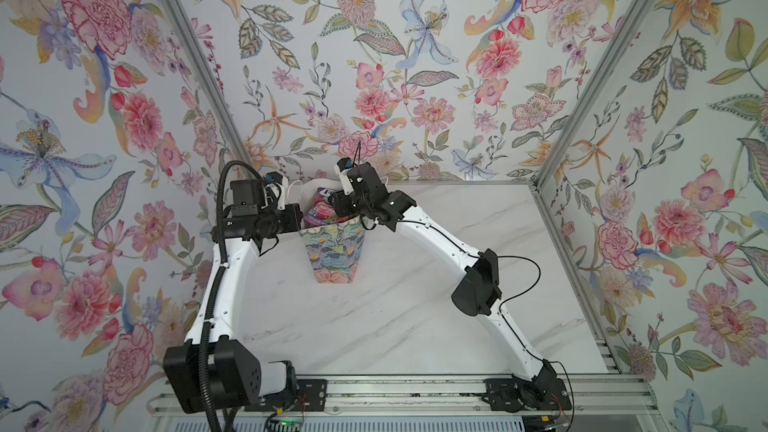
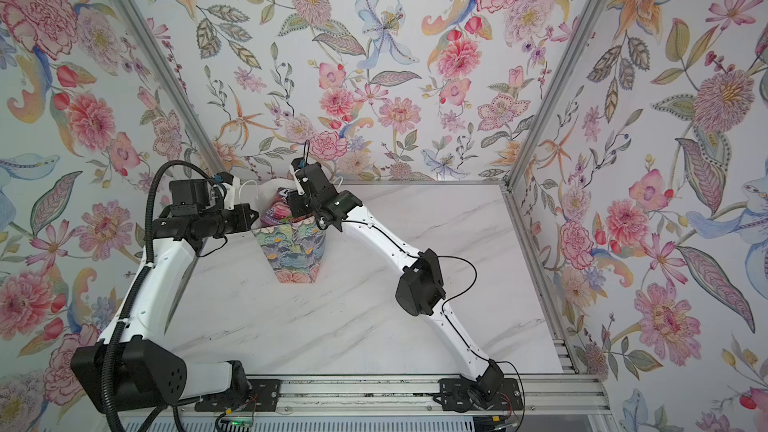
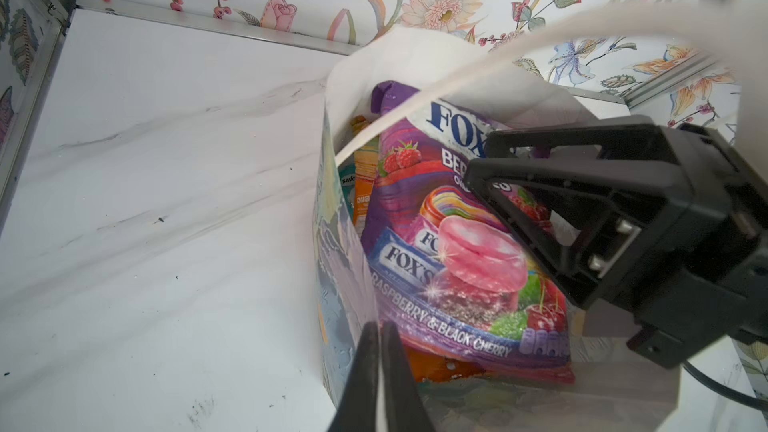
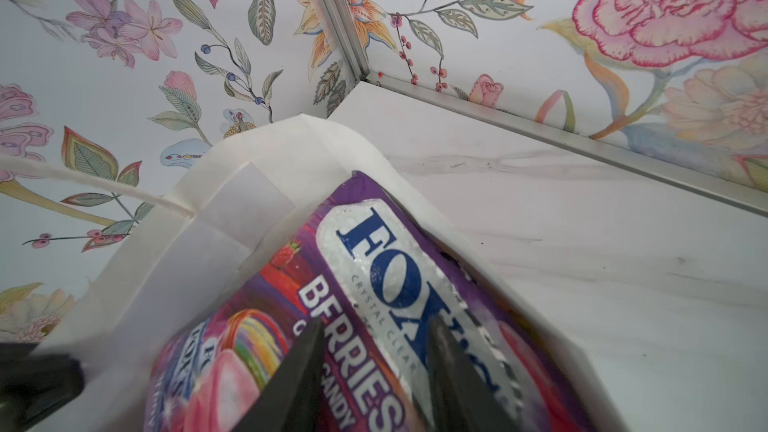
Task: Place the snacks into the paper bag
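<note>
Left tool (image 3: 380, 326), pinched tight on the rim of the paper bag (image 1: 332, 251), holds it upright on the surface (image 1: 415, 326). Inside, the purple FOX'S packet (image 3: 449, 268) stands on end, logo upward. Right tool (image 4: 374, 324) straddles its top, half-spread; whether it grips cannot be told.

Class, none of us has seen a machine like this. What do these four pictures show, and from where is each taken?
Two robot arms stand at a marble table. Two pictures look down from overhead; two come from cameras on the arms' wrists. A flowered paper bag stands on it, snacks inside. The left gripper has its fingers shut on the bag's rim. The right gripper has fingers apart over a purple FOX'S packet; a grip cannot be confirmed.
</note>
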You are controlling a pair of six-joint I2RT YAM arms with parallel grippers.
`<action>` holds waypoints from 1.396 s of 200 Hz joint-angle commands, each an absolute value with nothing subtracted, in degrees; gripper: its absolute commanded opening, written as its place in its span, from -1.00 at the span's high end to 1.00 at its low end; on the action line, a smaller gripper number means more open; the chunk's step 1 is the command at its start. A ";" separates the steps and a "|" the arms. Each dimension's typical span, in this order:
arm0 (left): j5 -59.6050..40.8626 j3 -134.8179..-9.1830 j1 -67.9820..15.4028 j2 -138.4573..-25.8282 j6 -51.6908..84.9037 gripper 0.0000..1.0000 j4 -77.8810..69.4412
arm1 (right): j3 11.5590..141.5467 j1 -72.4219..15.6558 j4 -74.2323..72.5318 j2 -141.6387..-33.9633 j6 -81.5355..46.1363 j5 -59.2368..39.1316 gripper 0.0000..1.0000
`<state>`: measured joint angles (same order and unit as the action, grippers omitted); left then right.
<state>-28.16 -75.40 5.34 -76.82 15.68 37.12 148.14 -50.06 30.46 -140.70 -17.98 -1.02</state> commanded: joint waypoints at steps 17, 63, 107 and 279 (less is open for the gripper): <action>-29.36 -75.36 5.01 -75.67 16.08 0.93 37.38 | 149.32 -50.67 36.99 -141.53 -19.25 -2.81 0.15; -29.52 -75.45 4.97 -75.43 16.52 0.78 37.19 | 150.26 -50.59 35.52 -137.55 -20.22 -6.93 0.11; -30.28 -75.54 5.01 -74.03 17.74 0.27 35.54 | 149.92 -50.48 31.01 -129.53 -19.98 -8.22 -0.15; -30.84 -65.53 5.75 -54.54 19.78 -0.98 12.28 | 107.19 -42.82 8.41 -98.81 -19.17 -4.46 -0.98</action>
